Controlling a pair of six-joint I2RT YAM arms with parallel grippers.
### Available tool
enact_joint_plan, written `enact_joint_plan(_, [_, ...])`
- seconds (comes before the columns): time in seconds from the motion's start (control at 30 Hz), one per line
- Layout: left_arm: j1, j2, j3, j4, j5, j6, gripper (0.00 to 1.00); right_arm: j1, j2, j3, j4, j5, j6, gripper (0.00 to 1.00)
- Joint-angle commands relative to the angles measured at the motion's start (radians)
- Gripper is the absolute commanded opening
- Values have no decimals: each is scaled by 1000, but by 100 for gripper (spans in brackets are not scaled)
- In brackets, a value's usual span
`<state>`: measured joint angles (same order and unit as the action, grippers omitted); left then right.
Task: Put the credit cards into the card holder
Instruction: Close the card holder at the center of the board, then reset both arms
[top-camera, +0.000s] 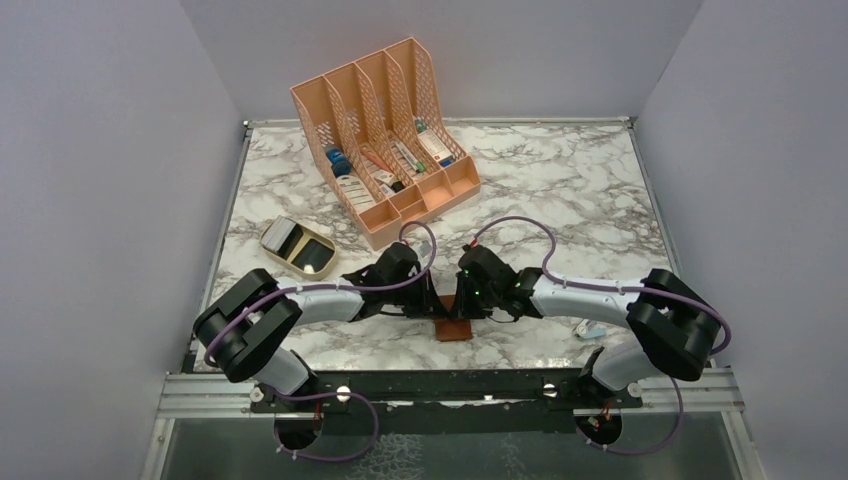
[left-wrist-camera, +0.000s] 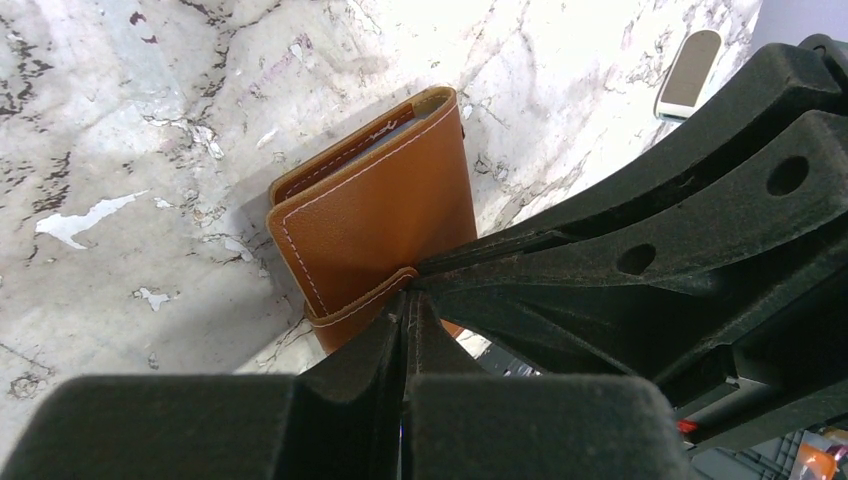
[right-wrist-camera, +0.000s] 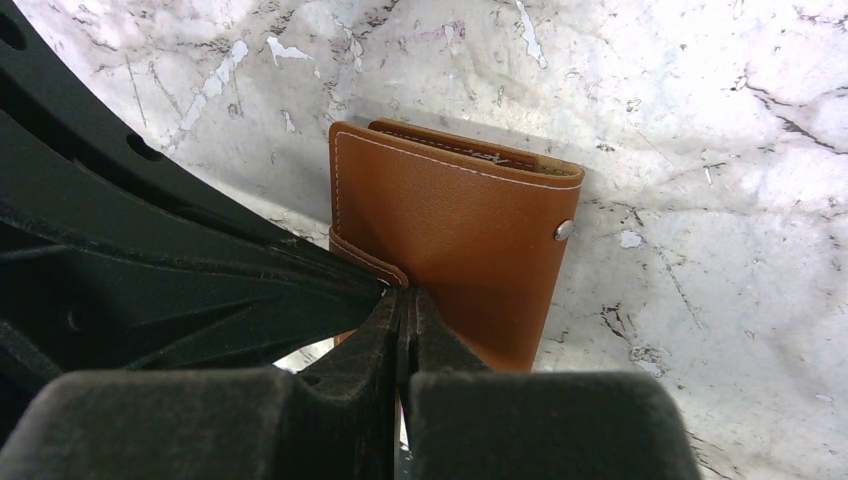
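There is one brown card holder (top-camera: 455, 330), folded closed. There are two grippers. The left gripper (left-wrist-camera: 405, 310) and right gripper (right-wrist-camera: 403, 300) are both squeezed tight, with their tips meeting at its snap tab (right-wrist-camera: 365, 258).

Soft, even light is falling from above across the marble table (top-camera: 560, 180) in the top view. The arms (top-camera: 320, 300) are casting only faint shadows beneath themselves, and the walls (top-camera: 100, 200) are leaning outward toward the frame edges. In the left wrist view the tabletop is glaring almost white toward the upper right, washing out the veining. The brown wallet (left-wrist-camera: 370, 220) is throwing a soft grey shadow to its left there. The black fingers (right-wrist-camera: 330, 400) nearest each wrist lens are showing soft and out of focus, while the wallet's stitching is reading sharp.
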<state>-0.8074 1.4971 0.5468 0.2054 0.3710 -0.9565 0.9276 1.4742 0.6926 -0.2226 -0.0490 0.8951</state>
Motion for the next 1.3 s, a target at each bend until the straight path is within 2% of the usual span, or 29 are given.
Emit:
enact_joint_plan(0.0, [-6,44,-32,-86,-115,16,0,8,60,-12,-20,19,-5,1])
enact_joint_plan(0.23, [-3,-102,88,-223,-205,62,18,8,-30,74,-111,63,-23,21])
enact_joint_plan(0.53, [-1,-393,243,-423,-405,187,37,7,-295,143,-230,173,-60,53])
enact_joint_plan(0.63, [0,-477,295,-492,-455,231,48,8,-396,161,-260,222,-87,77])
enact_joint_plan(0.7, [-1,-527,326,-537,-476,259,60,8,-454,190,-299,261,-106,89])
enact_joint_plan(0.77, [-1,-586,354,-571,-494,284,97,8,-507,231,-341,303,-123,92])
enact_joint_plan(1.0, [-1,-746,370,-605,-516,337,99,8,-649,342,-438,400,-194,93])
enact_joint_plan(1.27, [-1,-880,246,-604,-504,284,99,7,-776,246,-411,441,-138,93])
